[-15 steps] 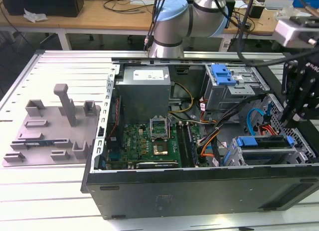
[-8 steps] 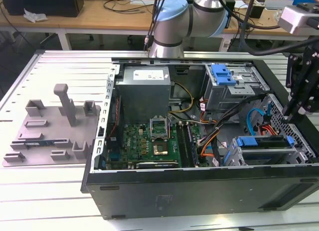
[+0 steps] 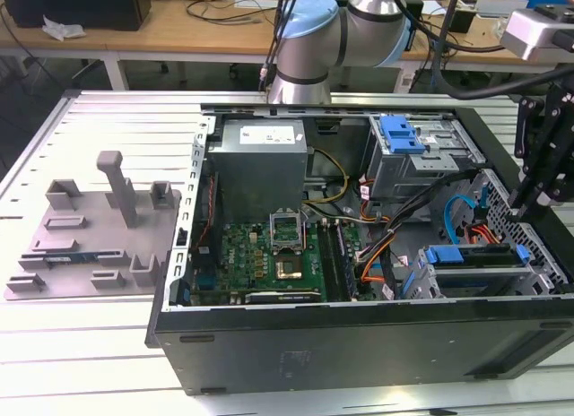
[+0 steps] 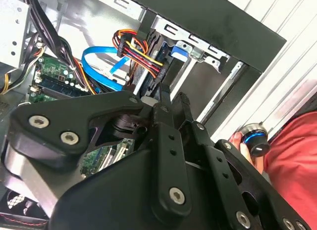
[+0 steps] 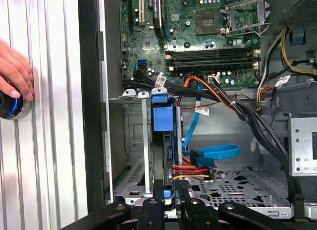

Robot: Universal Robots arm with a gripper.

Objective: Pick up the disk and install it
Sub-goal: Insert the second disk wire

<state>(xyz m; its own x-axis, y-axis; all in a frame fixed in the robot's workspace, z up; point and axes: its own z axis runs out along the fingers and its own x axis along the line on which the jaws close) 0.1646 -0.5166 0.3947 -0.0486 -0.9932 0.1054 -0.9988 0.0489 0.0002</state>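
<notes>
Inside the open computer case (image 3: 269, 344), the disk (image 5: 163, 118) sits edge-up in its metal bay (image 5: 136, 141), blue carrier tab showing. Directly below its near end in the first wrist view, my jaws (image 5: 169, 190) hover w/ fingers close together above the case's rim, clear of the disk. A hand (image 5: 15, 74) rests on a knob (image 5: 10, 103) on the table (image 3: 90, 344).

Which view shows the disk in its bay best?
The first wrist view: the disk stands edge-on in the drive cage, blue carrier handle facing the camera, with the gripper clear of its near end. The exterior view shows its blue frame in the cage from the side. The second wrist view shows a blue corner past the gripper.
</notes>
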